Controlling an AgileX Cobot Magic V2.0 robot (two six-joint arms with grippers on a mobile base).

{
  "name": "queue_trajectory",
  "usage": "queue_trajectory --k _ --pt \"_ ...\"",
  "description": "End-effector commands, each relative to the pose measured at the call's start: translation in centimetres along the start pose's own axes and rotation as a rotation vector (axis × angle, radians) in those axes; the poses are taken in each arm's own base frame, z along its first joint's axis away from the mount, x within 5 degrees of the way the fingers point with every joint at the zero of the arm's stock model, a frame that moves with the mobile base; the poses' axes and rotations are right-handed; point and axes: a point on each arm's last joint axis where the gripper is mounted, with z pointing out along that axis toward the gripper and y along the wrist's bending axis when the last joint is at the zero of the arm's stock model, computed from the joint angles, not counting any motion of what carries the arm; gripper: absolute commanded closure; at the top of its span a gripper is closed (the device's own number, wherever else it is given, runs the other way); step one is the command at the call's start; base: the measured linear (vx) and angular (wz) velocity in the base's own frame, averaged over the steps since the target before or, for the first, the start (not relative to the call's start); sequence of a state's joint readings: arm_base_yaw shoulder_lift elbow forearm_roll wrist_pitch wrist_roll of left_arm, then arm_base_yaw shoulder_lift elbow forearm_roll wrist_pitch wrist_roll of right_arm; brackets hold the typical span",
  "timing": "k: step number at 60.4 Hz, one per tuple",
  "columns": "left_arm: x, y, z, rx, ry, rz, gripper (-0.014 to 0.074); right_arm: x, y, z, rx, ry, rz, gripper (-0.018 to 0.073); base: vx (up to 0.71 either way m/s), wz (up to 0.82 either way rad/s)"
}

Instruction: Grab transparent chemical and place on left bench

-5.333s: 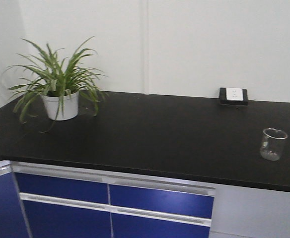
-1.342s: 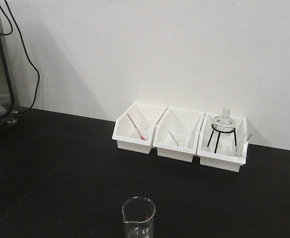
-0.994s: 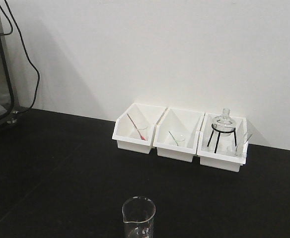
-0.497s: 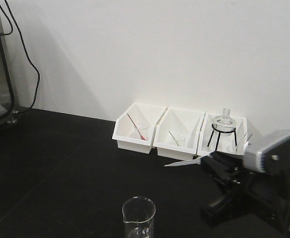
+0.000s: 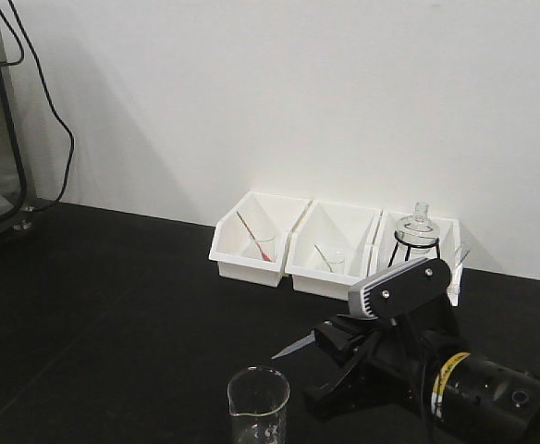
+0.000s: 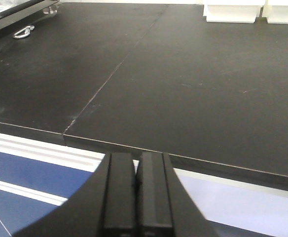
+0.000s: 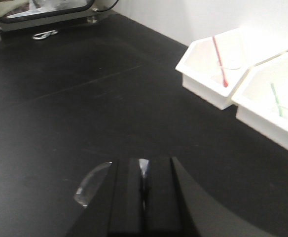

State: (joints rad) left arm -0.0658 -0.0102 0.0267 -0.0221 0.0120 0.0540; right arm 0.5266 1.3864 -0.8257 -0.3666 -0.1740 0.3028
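1. Front-facing exterior view shows the transparent chemical [image 5: 258, 407] upright, low in the picture, over the front part of the left bench [image 5: 113, 305]. Its bottom is cut off, so I cannot tell if it fully rests on the bench.
2. Three white bins [image 5: 330, 250] stand in a row at the back edge of the bench, against the wall, well apart from the beaker. The round flask [image 5: 417, 227] on its tripod is in the bin nearest the right edge.
3. The right gripper [image 5: 287, 351] is just beside the beaker, on its right, and its tip is near the rim. In the right wrist view the fingers [image 7: 127, 190] are pressed together with only a thin slit between them. A curved piece of clear glass, probably the rim, shows just left of them. They clamp nothing that I can see.
4. The left gripper [image 6: 136, 165] hangs at the front edge of the bench with its fingers together, and it holds nothing.
5. I judge that the right gripper is only now approaching the beaker to grasp it, so the task is not at its end yet.
6. To grasp the beaker, the right jaws must open first and come around the wall. The arm should move up to the glass without pushing the rim.
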Motion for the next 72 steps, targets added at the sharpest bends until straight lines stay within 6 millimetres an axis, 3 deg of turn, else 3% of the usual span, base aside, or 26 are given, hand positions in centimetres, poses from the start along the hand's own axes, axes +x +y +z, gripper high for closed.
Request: queue_trajectory --k 1,7,18,29,52,57,65,72 --pt "-0.3 0.0 -0.1 -0.002 -0.081 -0.009 0.0600 -2.6 1.5 -0.7 -0.064 -0.139 -0.024 0.0562 0.00 0.00" --pt "-0.3 0.0 -0.1 -0.002 -0.081 -0.009 0.0600 -1.7 2.6 0.0 -0.098 -0.086 -0.096 0.0562 0.00 0.00" --pt "-0.3 0.0 -0.1 -0.002 -0.081 -0.009 0.0600 0.2 2.7 2.1 -0.118 -0.025 -0.132 0.0552 0.00 0.00" --pt "-0.3 0.0 -0.1 -0.002 -0.081 -0.009 0.0600 1.6 2.9 3.5 -0.133 0.010 -0.127 0.0463 0.00 0.00" --pt "-0.3 0.0 -0.1 -0.002 -0.081 -0.009 0.0600 1.8 2.5 3.7 -0.121 0.020 -0.118 -0.0024 0.00 0.00" --pt "-0.3 0.0 -0.1 -0.002 -0.081 -0.009 0.0600 1.5 2.3 3.4 -0.110 0.010 -0.103 -0.0066 0.00 0.00" --pt "-0.3 0.0 -0.1 -0.002 -0.081 -0.009 0.0600 -0.1 2.1 1.7 -0.087 -0.022 -0.103 -0.0050 0.00 0.00" --pt "-0.3 0.0 -0.1 -0.002 -0.081 -0.009 0.0600 -2.7 1.5 -2.3 -0.031 -0.058 -0.111 -0.0023 0.00 0.00"
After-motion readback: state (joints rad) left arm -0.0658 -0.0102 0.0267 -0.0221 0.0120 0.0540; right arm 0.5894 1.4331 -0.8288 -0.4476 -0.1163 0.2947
